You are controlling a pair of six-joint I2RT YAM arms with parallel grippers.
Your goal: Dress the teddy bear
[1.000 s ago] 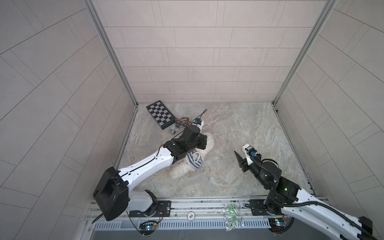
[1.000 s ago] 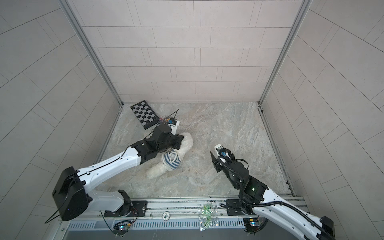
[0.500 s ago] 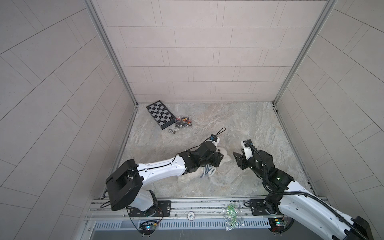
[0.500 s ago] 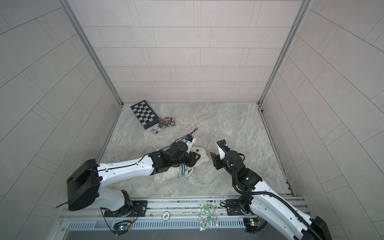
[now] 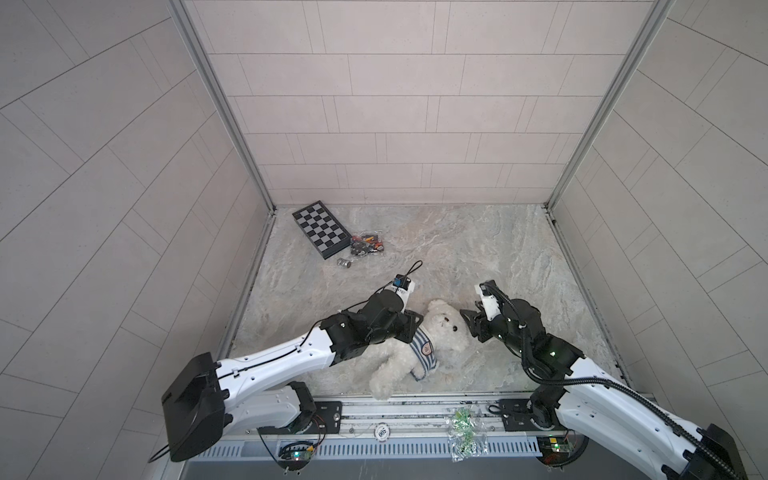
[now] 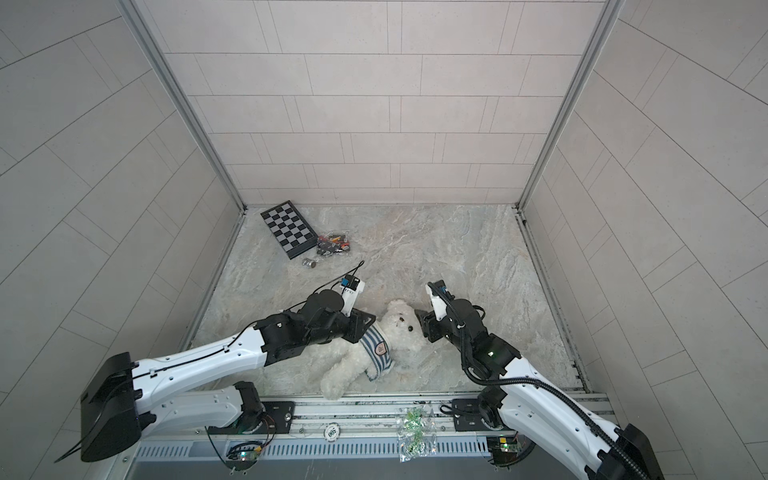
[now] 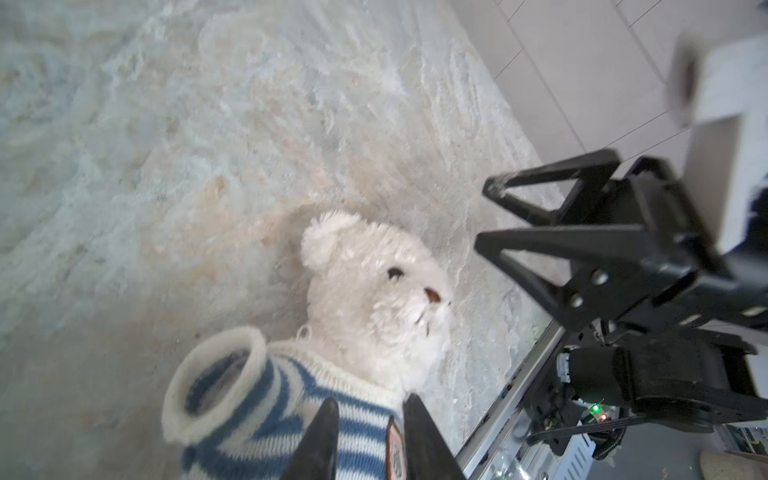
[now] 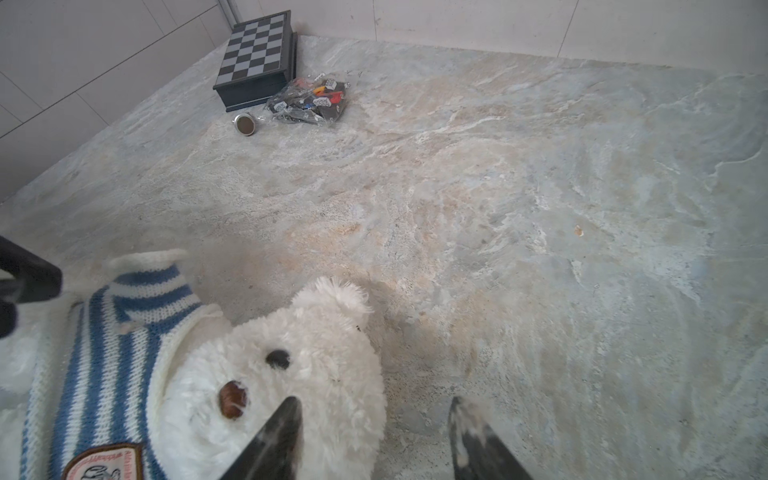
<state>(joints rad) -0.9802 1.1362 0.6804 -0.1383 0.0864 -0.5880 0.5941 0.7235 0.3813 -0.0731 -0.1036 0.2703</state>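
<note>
Near front edge of desk (image 5: 457, 249): teddy bear (image 5: 446, 332) (image 6: 400, 328) lies face up, head toward the back right, legs toward the front rail.
Bear, position: head sits between the two grippers; one leg reaches almost to the rail.
Striped shirt (image 5: 424, 353) (image 6: 376, 351): blue and white knit, wrapped round the bear's torso, collar at the neck.
Badge (image 7: 395, 449) (image 8: 99, 461): sewn on the shirt front, facing up.
Sleeve cuff (image 7: 216, 374): stands open beside the bear's head, hollow showing in the left wrist view.
Left gripper (image 7: 370, 401): over the shirt at the shoulder, right by the badge.
Left fingers (image 7: 320, 440): a narrow gap between them, shirt knit seen through the gap; cannot tell whether they touch or pinch the fabric.
Right gripper (image 8: 374, 401) (image 7: 484, 218): just beside the bear's head on the muzzle side, pointed at it.
Right fingers (image 8: 274, 436): spread wide, nothing between them; one lies over the bear's cheek in the right wrist view, contact not clear.
Chessboard (image 5: 320, 228) (image 8: 257, 54): closed box in the back left corner, well apart from the bear.
Bag of small parts (image 5: 365, 245) (image 8: 311, 99): clear, touching the chessboard's near edge.
Small metal cylinder (image 5: 344, 262) (image 8: 245, 124): on its side, just beside the bag.
</note>
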